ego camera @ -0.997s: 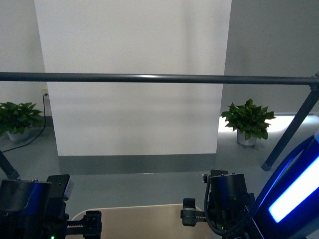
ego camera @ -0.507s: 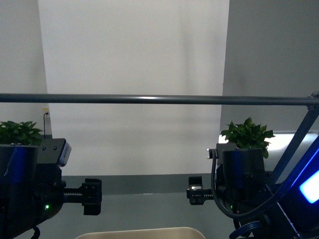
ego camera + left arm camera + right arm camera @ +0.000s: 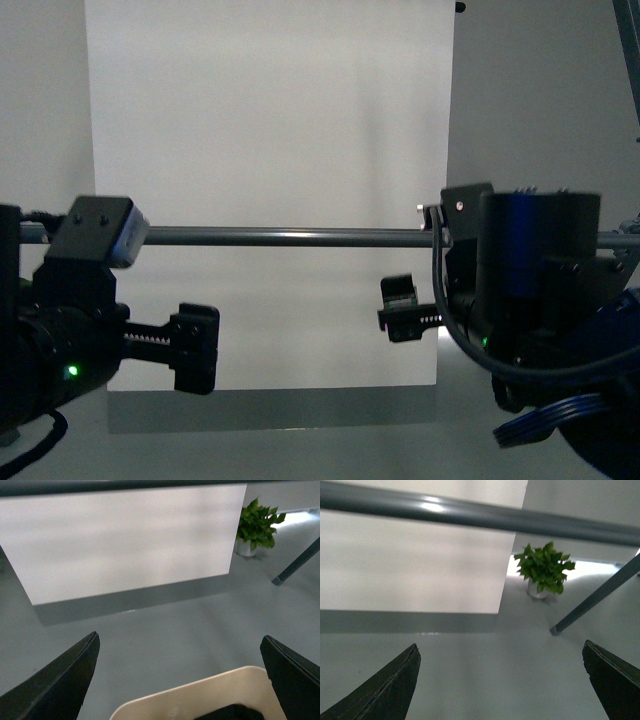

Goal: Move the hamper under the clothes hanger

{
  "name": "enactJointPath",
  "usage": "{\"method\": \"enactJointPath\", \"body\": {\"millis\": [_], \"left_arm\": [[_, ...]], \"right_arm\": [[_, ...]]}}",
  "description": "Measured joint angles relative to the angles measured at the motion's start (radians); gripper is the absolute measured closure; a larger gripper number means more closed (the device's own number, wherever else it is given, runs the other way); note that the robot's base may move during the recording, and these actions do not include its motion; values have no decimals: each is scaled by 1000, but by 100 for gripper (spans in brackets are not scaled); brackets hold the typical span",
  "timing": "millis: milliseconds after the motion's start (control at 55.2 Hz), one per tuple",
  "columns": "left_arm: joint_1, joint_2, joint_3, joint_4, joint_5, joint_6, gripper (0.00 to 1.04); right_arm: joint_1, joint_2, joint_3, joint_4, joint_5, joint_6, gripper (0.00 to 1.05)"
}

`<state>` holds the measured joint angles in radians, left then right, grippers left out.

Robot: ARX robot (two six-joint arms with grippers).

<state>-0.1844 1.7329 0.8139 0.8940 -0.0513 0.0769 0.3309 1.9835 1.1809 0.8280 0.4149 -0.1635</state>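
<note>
While both arms were raised to about the height of the rack's bar in the front view, the left gripper [image 3: 180, 680] stood with its jaws spread wide, the two dark fingers [image 3: 55, 680] at opposite edges of the left wrist view with nothing between them and nothing touching them. Below and between those fingers lay the hamper [image 3: 200, 700], of which only a beige rounded rim showed at the edge of the picture, apart from the fingertips, on the grey floor [image 3: 165, 630]. Beyond it stood a white panel [image 3: 125, 535], and further off to one side a potted plant [image 3: 257, 525] and a slanted leg of the clothes hanger [image 3: 297, 562]. The right gripper [image 3: 502, 685] was likewise spread wide and held nothing, its fingers [image 3: 382, 690] bracketing bare floor. Ahead of it ran the clothes hanger's horizontal bar [image 3: 470, 512], well clear of the fingers, with the same plant [image 3: 543, 570] and slanted leg beyond. From the front camera the left gripper [image 3: 195, 347] and right gripper [image 3: 405, 308] faced each other across a gap, just below the bar [image 3: 285, 236], which passed behind both wrists; the hamper was out of that picture.
</note>
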Motion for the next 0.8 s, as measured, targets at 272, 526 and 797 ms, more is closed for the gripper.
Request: {"method": "enactJointPath", "body": {"millis": [272, 526, 797], "left_arm": [[-1, -244, -48, -23, 2, 59, 7], [0, -404, -56, -82, 11, 90, 7], [-3, -526, -64, -114, 12, 108, 7]], "right_arm": [[51, -208, -55, 42, 39, -145, 8], [97, -336, -95, 92, 83, -262, 8], [153, -418, -149, 181, 118, -356, 8]]}}
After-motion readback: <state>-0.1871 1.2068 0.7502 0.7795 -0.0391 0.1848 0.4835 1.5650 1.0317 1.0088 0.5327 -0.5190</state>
